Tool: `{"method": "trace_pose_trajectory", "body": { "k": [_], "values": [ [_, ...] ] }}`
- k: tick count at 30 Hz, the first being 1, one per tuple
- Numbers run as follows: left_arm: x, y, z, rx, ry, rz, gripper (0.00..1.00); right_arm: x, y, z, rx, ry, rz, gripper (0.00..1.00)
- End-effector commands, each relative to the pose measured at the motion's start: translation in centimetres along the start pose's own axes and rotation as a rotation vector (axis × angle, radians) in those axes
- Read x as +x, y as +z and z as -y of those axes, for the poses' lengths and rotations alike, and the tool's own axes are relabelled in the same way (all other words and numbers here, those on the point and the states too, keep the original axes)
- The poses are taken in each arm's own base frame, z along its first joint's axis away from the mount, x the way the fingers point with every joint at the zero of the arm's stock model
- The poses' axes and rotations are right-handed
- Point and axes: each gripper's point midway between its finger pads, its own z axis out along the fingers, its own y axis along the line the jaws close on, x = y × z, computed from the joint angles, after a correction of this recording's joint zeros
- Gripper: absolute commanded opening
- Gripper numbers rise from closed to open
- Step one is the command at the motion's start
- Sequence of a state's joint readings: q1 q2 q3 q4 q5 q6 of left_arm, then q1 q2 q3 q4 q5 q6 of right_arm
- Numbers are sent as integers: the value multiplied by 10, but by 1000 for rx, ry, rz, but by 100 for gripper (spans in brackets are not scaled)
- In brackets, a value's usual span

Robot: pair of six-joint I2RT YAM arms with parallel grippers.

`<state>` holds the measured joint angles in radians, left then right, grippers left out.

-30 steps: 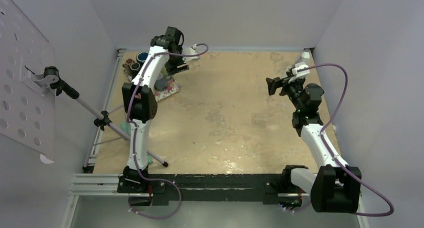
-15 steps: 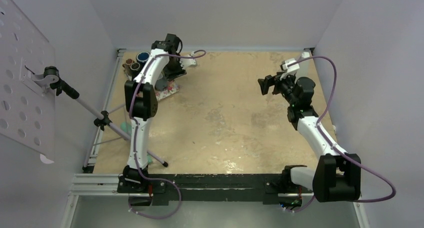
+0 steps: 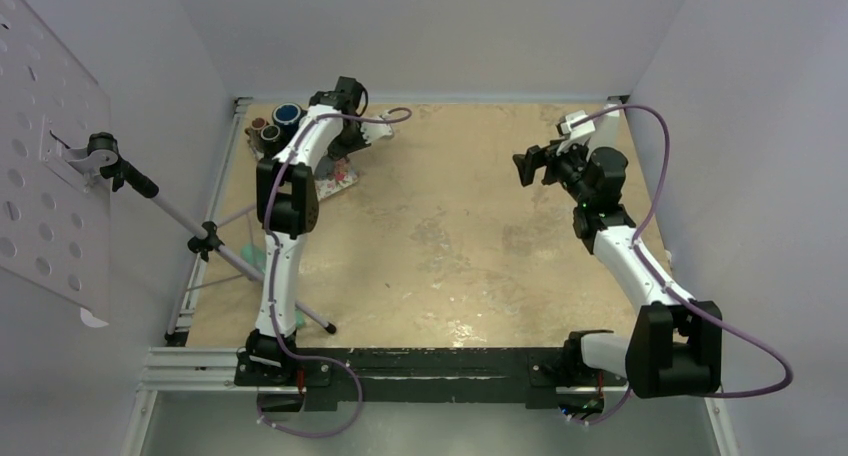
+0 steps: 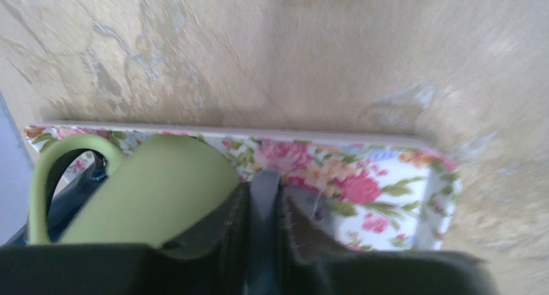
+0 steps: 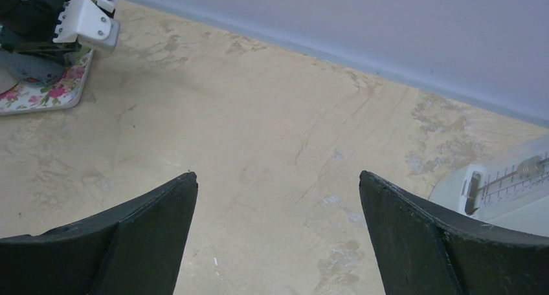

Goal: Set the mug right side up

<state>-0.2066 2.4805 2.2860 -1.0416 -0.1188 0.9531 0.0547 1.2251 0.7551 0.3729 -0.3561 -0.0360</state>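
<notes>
On a floral tray at the back left lies a green mug with its handle to the back. My left gripper is down on the tray right beside it. Its jaws are shut on a thin grey-blue strip that looks like the wall of a grey mug. From above, the left gripper hides the green mug and part of the grey one, and I cannot tell which way up either stands. My right gripper hangs open over bare table at the right, holding nothing.
Several cups stand in the back left corner behind the tray. A tripod stand leans along the left edge. A white and clear device sits near the back right wall.
The left gripper came down onto the tray and closed its jaws on the grey-blue strip. The right arm swung its open gripper a little left.
</notes>
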Motion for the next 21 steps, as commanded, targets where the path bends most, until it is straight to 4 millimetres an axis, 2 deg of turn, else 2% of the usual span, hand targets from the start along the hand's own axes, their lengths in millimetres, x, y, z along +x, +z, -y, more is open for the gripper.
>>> {"method": "trace_pose_trajectory", "body": {
  "k": [1,2,6,11,13,15,17,19,20,21],
  "values": [
    [-4,-9,-16,-50,-36,36,7,-34,4,1,8,-29,66,99],
    [-6,-14,-13,-36,-40,51,0,-35,3,1,13,-31,68,99],
    [-12,-42,-3,6,-77,113,0,-42,-3,0,18,-38,87,99],
    [-37,-101,8,64,-224,290,0,-53,-7,-7,15,-11,99,98],
    [-52,-128,12,99,-322,384,0,-57,-5,-17,-7,31,97,99],
    [-65,-150,16,131,-414,459,0,-61,1,-37,-51,69,100,99],
    [-78,-170,20,174,-515,530,0,-62,11,-65,-116,123,101,99],
    [-90,-193,23,237,-629,607,0,-64,22,-104,-218,203,107,99],
    [-97,-205,24,268,-682,649,0,-65,25,-133,-299,237,100,99],
    [-105,-217,23,297,-728,694,0,-64,31,-153,-357,274,88,99]
  ]
}}
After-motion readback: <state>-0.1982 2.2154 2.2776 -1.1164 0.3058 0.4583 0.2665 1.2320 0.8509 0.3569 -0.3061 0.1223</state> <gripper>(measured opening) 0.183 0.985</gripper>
